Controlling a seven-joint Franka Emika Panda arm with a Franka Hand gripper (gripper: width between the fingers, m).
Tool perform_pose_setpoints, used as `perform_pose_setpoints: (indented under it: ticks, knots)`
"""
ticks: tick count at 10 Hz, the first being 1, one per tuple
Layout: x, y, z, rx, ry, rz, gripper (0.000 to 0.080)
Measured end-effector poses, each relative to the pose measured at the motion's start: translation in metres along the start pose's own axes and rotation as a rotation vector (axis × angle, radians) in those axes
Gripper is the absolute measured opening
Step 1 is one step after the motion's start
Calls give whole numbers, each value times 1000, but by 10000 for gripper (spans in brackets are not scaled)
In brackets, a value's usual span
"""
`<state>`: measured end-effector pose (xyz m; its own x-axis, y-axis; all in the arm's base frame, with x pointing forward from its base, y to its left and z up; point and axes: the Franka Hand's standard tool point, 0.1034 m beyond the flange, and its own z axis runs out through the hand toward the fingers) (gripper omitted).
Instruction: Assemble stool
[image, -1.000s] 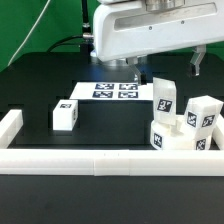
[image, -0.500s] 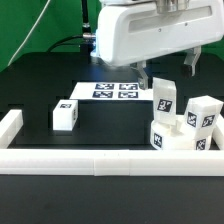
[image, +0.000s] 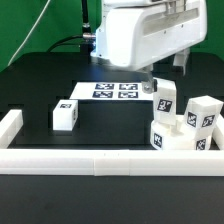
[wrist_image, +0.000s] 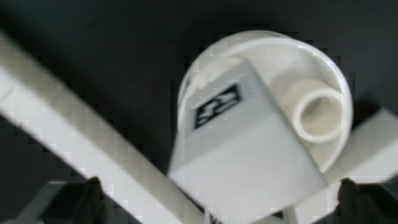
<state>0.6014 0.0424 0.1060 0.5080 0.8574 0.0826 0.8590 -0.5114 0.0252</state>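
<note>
Leg (image: 163, 97) stands upright at the seat (image: 178, 143), on the exterior view's right. Claw (image: 150, 86) hovers just above, spread, holding nothing. Probably rigid, light plastic (smooth, so likely slippery): grip the flat opposite faces, not the peg (wrist_image: 322, 113).

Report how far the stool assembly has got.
Done, apparently: a tall leg and a second leg stand at the seat, though whether they are fastened is unclear. In hand: the claw hovers by the tall leg, holding nothing. Left: the third leg sits apart on the table, unfitted.
</note>
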Motion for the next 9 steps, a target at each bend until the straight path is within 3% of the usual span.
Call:
perform_pose_setpoints:
  ticks: [4,9]
  knots:
    - [8,-2,1,-41,-21,-345,649]
    - [9,-5,4,-42,-22,-369,649]
